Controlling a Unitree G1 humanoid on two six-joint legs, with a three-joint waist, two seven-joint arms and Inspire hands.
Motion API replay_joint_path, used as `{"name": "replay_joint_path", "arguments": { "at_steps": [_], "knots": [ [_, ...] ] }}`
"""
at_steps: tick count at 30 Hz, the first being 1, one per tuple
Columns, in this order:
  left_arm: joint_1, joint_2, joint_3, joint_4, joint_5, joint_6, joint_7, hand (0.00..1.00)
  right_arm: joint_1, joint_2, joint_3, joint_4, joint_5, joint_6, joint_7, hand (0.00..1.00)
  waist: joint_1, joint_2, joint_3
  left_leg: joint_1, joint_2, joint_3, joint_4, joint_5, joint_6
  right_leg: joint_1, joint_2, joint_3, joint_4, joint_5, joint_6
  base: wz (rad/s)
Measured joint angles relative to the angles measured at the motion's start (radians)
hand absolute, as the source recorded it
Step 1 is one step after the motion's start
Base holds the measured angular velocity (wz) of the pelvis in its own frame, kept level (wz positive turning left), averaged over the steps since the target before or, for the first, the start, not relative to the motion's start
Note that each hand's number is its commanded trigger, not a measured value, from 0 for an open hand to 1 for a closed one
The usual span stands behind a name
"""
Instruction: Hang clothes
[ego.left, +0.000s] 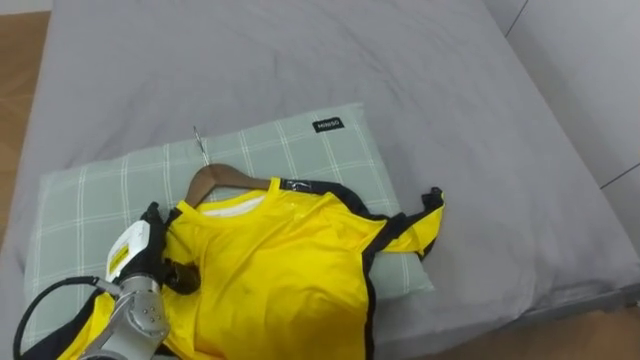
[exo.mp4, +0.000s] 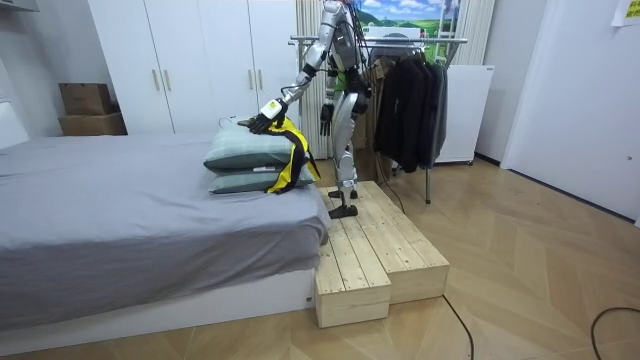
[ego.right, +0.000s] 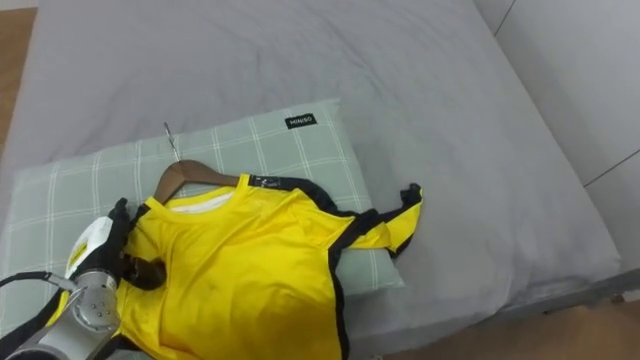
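Left hand (ego.left: 148, 248): enters from the lower left, arm stretched forward, fingers open against the yellow shirt (ego.left: 285, 270) at its shoulder; fingertips partly buried in cloth.
Hidden: the hanger's (ego.left: 225, 178) left end, under shirt and hand; the shirt's hem is cut off.
Yellow shirt: on the hanger, over the pillow's (ego.left: 300, 140) near half, 1 sleeve past its right edge onto the bed (ego.left: 420, 80).
Hanger: wooden, its metal hook toward the pillow's far edge.
Right hand (exo.mp4: 325, 117): hangs at the robot's side.
Robot: stands on a wooden platform (exo.mp4: 370, 250) beside the bed.

A T-shirt (ego.left: 280, 270), fitted on a hanger (ego.left: 225, 178), is spread over a pillow (ego.left: 100, 200) laid on the bed (ego.left: 400, 70).
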Motion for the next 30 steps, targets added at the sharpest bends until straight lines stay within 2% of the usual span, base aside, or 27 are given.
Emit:
{"name": "replay_joint_path", "arguments": {
  "at_steps": [3,4,5,12,18,30],
  "knots": [
    [0.0,-0.001,0.0,0.0,0.0,0.0,0.0,0.0,0.0,0.0,0.0,0.005,0.0,0.0,0.0,0.0,0.001,0.0,0.0,0.001,0.001,0.002,-0.001,0.002,-0.002,-0.001,0.001,0.002,0.001,-0.001,-0.002,0.0],
    [0.0,-0.001,0.0,0.0,0.0,0.0,0.0,0.54,-0.001,0.0,0.0,0.006,0.0,0.0,0.001,0.0,0.001,0.0,-0.0001,0.001,0.001,0.002,-0.001,0.002,-0.002,-0.001,0.001,0.002,0.001,-0.001,-0.002,0.0],
    [0.0,-0.001,0.0,0.0,0.0,0.0,-0.001,1.0,-0.001,0.0,0.0,0.008,0.0,0.0,0.001,0.0,0.0,0.0,-0.0001,0.001,0.001,0.003,-0.001,0.002,-0.002,-0.001,0.0,0.002,0.001,-0.001,-0.002,0.0],
    [0.0,-0.002,0.005,0.002,0.0,0.0,0.003,1.0,-0.003,0.0,0.0,0.008,0.0,-0.001,0.001,0.0,0.0,-0.001,-0.0004,0.004,0.0,0.011,0.003,0.002,-0.001,-0.001,-0.002,0.011,0.006,-0.005,-0.002,-0.01],
    [-0.001,0.016,0.009,0.002,0.001,0.005,0.024,1.0,0.0,0.0,0.006,0.008,0.0,0.0,-0.001,0.0,-0.004,-0.002,-0.0004,0.011,-0.007,0.012,0.003,0.005,0.001,0.0,-0.011,0.015,0.023,-0.017,-0.001,0.02],
    [0.005,0.001,-0.001,0.012,0.0,0.011,0.019,1.0,-0.002,0.0,0.036,0.003,0.0,-0.001,-0.001,0.0,-0.016,-0.008,-0.0026,0.011,-0.014,0.012,0.005,0.007,0.004,-0.001,-0.017,0.017,0.028,-0.022,0.003,0.0]
  ]
}}
